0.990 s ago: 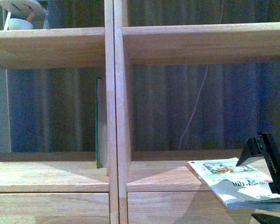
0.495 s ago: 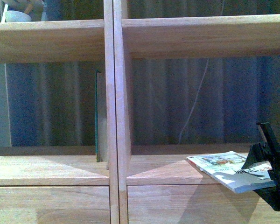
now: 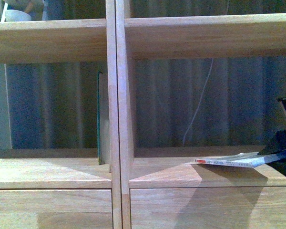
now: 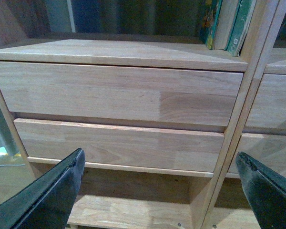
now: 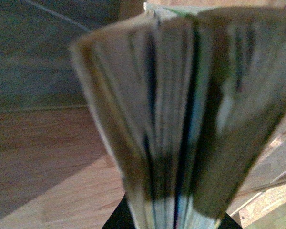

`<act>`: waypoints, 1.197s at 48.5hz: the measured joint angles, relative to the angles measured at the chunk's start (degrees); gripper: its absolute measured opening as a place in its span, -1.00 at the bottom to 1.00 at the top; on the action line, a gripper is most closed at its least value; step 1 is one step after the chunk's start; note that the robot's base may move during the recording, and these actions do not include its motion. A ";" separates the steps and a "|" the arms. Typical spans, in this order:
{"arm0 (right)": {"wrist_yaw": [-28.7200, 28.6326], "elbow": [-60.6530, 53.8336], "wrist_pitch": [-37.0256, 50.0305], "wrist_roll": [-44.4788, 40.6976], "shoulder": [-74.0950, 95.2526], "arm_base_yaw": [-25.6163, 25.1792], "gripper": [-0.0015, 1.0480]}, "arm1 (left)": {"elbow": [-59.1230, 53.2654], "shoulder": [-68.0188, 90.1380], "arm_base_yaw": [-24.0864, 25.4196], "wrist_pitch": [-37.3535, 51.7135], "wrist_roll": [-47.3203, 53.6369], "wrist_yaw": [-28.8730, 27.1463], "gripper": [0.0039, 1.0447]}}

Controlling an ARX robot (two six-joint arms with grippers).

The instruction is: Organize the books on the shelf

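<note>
The light-wood shelf fills the front view. My right gripper is at the far right, shut on the white paperback book. The book lies almost flat, edge-on, just above the right compartment's board, red-marked spine pointing left. In the right wrist view its fanned page edges are blurred and block most of the picture. A thin dark teal book stands upright against the central divider in the left compartment, also seen as the teal book. My left gripper is open and empty in front of the drawers.
Two drawer fronts sit under the left compartment, with a lower shelf board beneath. A white cable hangs behind the right compartment. A white bowl stands on the upper left board. A colourful book stands beside the teal one.
The right gripper has risen and turned the white paperback from a cover-up tilt to nearly flat, edge-on, over the right compartment's board. The teal book has not moved.
</note>
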 joint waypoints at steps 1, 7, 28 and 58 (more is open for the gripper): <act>-0.39 -0.17 0.04 -0.50 -0.66 -0.15 -0.86 | 0.00 0.00 0.00 0.00 0.00 0.00 0.86; -4.17 -0.55 1.57 -5.11 -5.99 -0.96 -0.86 | 0.00 0.00 0.00 0.00 0.00 0.00 0.86; -20.31 -8.96 4.55 -16.87 -24.90 0.24 -0.86 | 0.00 0.00 0.00 0.00 0.00 0.00 0.86; -19.39 -10.86 4.15 -22.95 -30.73 7.04 -0.86 | 6.58 21.75 8.61 9.94 -15.76 7.89 0.86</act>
